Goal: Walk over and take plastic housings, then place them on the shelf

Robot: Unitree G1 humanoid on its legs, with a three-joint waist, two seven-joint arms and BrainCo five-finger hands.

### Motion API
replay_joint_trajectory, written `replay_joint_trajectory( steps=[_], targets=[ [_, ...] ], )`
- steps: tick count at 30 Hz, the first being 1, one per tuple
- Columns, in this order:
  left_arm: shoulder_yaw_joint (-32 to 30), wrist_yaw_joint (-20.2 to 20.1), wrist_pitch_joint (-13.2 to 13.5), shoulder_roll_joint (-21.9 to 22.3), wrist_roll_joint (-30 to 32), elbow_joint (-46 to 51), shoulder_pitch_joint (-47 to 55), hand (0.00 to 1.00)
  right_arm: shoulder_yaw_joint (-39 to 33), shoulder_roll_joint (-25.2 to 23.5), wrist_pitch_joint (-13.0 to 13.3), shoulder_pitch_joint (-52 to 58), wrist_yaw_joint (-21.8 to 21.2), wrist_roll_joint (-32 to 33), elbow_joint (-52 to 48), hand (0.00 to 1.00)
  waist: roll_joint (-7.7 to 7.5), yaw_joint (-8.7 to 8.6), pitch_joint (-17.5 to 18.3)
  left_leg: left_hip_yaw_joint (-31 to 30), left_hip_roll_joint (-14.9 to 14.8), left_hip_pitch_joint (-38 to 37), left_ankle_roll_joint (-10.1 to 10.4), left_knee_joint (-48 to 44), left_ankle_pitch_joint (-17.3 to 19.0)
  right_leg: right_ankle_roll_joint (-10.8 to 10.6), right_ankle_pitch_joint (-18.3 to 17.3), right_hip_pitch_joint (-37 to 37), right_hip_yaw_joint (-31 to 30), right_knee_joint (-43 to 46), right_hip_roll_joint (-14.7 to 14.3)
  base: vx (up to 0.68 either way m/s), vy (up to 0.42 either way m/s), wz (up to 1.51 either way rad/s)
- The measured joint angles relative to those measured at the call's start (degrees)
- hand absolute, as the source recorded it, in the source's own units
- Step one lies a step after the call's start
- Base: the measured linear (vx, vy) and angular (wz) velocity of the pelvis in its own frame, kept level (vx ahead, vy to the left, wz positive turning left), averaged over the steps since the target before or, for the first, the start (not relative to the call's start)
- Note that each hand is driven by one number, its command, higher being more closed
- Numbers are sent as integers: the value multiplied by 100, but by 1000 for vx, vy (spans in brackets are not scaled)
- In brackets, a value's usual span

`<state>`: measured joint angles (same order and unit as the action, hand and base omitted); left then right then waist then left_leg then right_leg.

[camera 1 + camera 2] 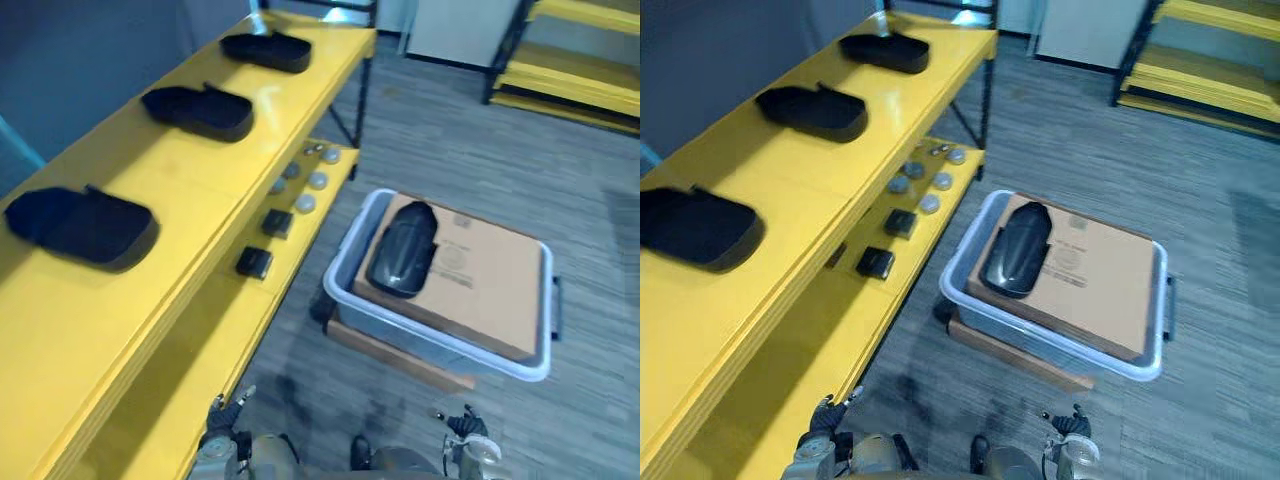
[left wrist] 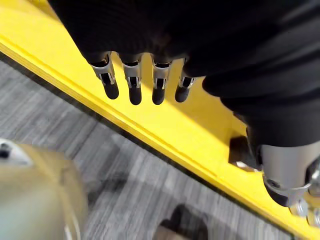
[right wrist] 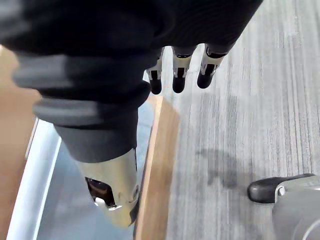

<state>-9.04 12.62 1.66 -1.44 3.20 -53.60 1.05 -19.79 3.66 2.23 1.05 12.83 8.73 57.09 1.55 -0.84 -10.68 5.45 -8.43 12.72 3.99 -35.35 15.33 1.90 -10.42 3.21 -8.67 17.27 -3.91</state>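
On the cardboard box (image 1: 490,285): a round printed mark and some smaller print towards the far corner, too small to read.

Atop that box, lengthwise along its left side: one glossy black plastic housing (image 1: 402,250), hollow side up. Box inside a pale grey bin (image 1: 440,345) on the floor, with the bin on a wooden board (image 1: 400,358), just right of the yellow shelf (image 1: 190,185).

On the shelf's top level, in a row and well apart, hollow side up: nearest housing (image 1: 82,228), middle housing (image 1: 198,110), farthest housing (image 1: 267,50). On the lower level: two small black blocks (image 1: 254,263) and a cluster of grey round pieces (image 1: 306,203).

Low at the bottom edge of the head views, left hand (image 2: 134,82) over the yellow front edge of the shelf's lower level, with fingers straight and loose, grasping nothing. Right hand (image 3: 179,75) likewise released, fingers relaxed above the board's edge beside the bin's near wall, empty.

Plastic housing in the bin ahead of both hands — well apart from each, somewhat nearer the right, touching neither.
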Motion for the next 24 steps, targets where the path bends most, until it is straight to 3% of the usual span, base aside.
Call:
replay_joint_trajectory(
  steps=[2,3,6,11,18,24],
  targets=[
    [37,-9,-8,69,-31,-3,21,0,-45,-7,9,77,87,41,-19,0,88,9,51,-652,311,-117,67,828,-69,-114,-102,87,-251,119,-48,48,262,-88],
    [71,-13,-11,50,-34,-19,28,0,-110,-51,4,96,97,101,-18,0,130,33,59,-658,327,-238,-105,955,-105,-147,-297,103,-443,328,-57,71,255,-63],
    [65,-10,-15,16,-30,1,25,0,-271,-315,4,350,95,225,-309,0,-61,14,165,-271,465,-362,-255,1033,29,-387,-348,60,-552,245,210,133,228,-41],
    [62,-8,-21,-45,-28,-6,23,0,-690,-322,13,436,108,310,-568,0,-106,13,282,39,656,-669,-376,1265,51,-612,-255,-225,-656,-150,460,146,145,-24],
    [-68,33,-25,-154,-29,-57,75,0,-1588,-254,17,517,364,655,-859,0,-54,15,486,199,638,-1116,-441,1704,6,-626,-95,-416,-595,-359,479,136,26,-17],
    [-291,146,-65,-31,-31,-56,318,0,-1792,126,85,405,840,639,-2454,0,13,10,548,708,545,-1495,-479,2182,-71,-644,99,-358,-868,-428,385,64,17,-52]
  ],
)
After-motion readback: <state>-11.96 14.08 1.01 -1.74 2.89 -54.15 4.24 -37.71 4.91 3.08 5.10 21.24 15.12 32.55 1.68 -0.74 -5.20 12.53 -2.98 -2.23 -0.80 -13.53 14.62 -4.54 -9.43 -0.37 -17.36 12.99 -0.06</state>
